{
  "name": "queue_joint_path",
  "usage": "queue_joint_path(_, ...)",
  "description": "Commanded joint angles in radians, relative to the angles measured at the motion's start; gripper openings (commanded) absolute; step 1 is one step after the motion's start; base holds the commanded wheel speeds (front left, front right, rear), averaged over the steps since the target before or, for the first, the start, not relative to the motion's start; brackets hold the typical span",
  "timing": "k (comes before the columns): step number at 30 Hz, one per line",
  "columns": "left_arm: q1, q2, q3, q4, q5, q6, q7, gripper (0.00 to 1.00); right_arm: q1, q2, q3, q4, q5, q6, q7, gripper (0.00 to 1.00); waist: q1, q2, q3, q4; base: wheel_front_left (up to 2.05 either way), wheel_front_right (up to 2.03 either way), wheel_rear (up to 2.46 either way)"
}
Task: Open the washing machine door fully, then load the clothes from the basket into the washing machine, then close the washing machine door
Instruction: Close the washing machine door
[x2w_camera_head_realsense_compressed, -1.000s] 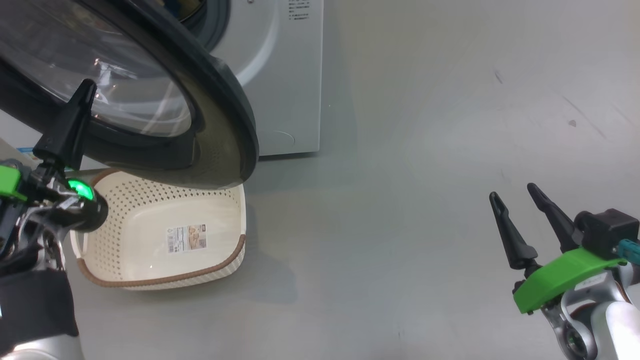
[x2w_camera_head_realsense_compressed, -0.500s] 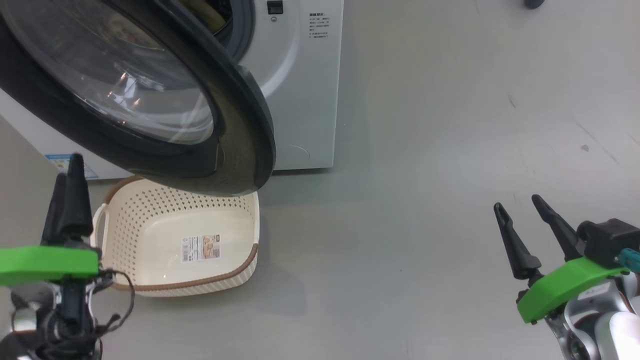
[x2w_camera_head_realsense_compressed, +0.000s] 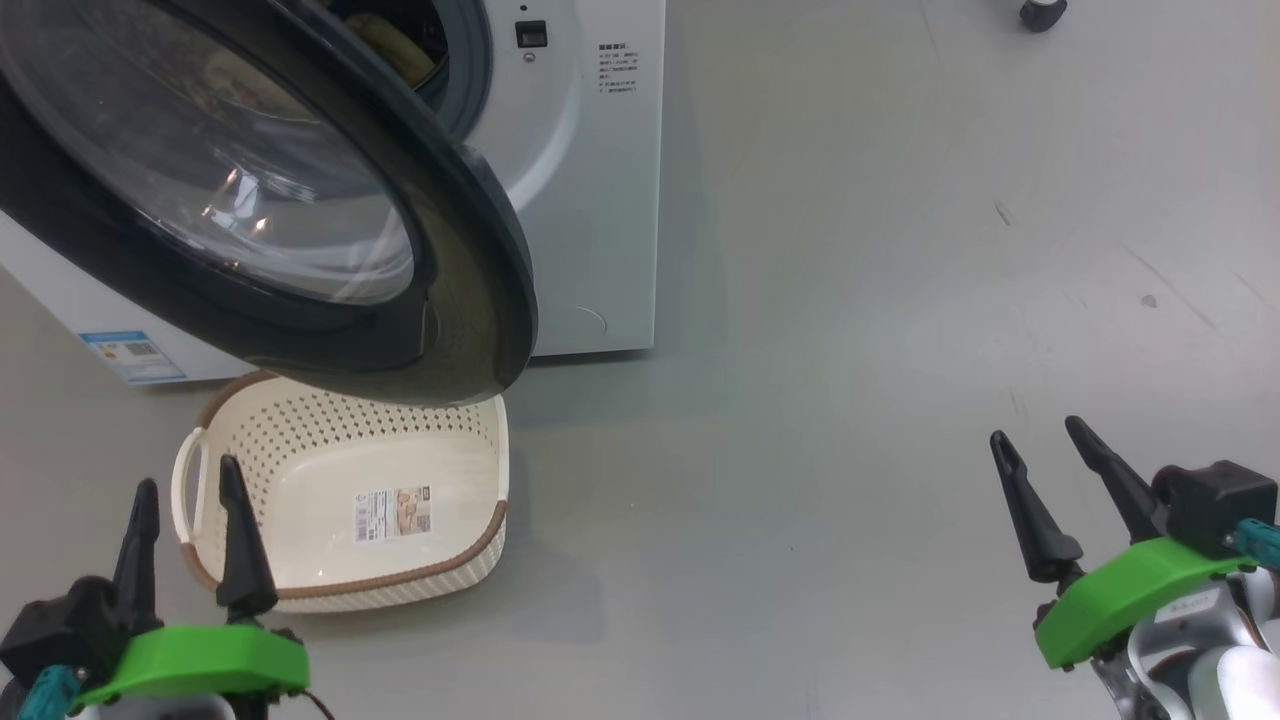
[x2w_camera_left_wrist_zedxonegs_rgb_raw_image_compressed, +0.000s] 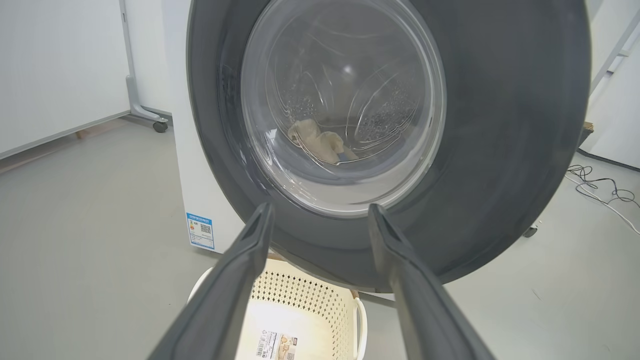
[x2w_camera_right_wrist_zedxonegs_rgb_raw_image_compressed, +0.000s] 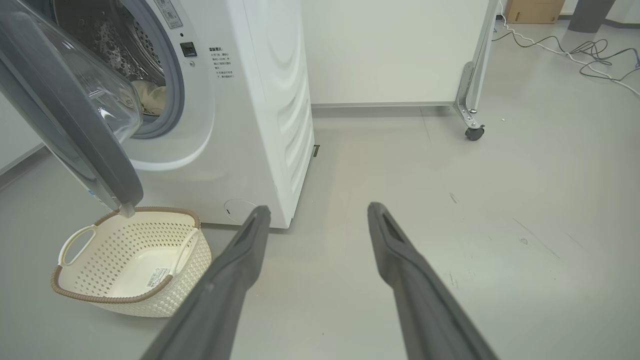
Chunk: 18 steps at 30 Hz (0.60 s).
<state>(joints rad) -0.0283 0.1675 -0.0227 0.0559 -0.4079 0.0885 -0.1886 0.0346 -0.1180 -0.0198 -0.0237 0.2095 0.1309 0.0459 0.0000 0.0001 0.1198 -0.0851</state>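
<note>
Directly ahead of the empty, spread left gripper (x2w_camera_head_realsense_compressed: 188, 475) stands the half-open washing machine door (x2w_camera_head_realsense_compressed: 250, 190), well apart from the equally spread, empty right gripper (x2w_camera_head_realsense_compressed: 1036, 430).

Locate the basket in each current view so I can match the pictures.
Head view: basket at lower left, on the floor under the washing machine door, just ahead of the left gripper.
Left wrist view: basket at bottom centre, between that gripper's fingers.
Right wrist view: basket at lower left, in front of the washing machine.
Shared landmark: the door's black rim hanging over the basket's far end.
</note>
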Motion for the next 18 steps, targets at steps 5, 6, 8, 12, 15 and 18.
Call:
queue_joint_path(5, 0.020, 0.033, 0.009, -0.052, 0.060, 0.031, -0.015, 1.00, -0.016, -0.018, 0.013, -0.039, -0.012, 0.000, 0.003, 1.00, 0.0000, -0.0001, -0.006, 0.000, 0.00, 0.00, 0.00)
queue_joint_path(6, 0.028, 0.035, 0.004, -0.053, 0.069, 0.036, -0.015, 1.00, -0.016, -0.018, 0.012, -0.040, -0.013, 0.000, 0.004, 1.00, 0.0000, -0.0001, -0.008, 0.001, 0.00, 0.00, 0.00)
queue_joint_path(8, 0.041, 0.034, -0.004, -0.058, 0.078, 0.041, -0.015, 1.00, -0.014, -0.018, 0.011, -0.042, -0.014, 0.000, 0.006, 1.00, 0.0000, -0.0001, -0.011, 0.003, 0.00, 0.00, 0.00)
queue_joint_path(12, 0.057, 0.032, -0.017, -0.066, 0.088, 0.048, -0.013, 1.00, -0.013, -0.018, 0.011, -0.047, -0.015, 0.000, 0.010, 1.00, 0.0000, -0.0001, -0.016, 0.009, 0.00, 0.00, 0.00)
queue_joint_path(15, 0.064, 0.030, -0.026, -0.071, 0.092, 0.052, -0.011, 1.00, -0.013, -0.019, 0.012, -0.051, -0.016, 0.000, 0.012, 1.00, 0.0000, -0.0001, -0.019, 0.011, 0.00, 0.00, 0.00)
queue_joint_path(18, 0.069, 0.028, -0.034, -0.076, 0.094, 0.055, -0.008, 1.00, -0.012, -0.019, 0.012, -0.055, -0.017, 0.000, 0.014, 1.00, 0.0000, -0.0001, -0.021, 0.012, 0.00, 0.00, 0.00)
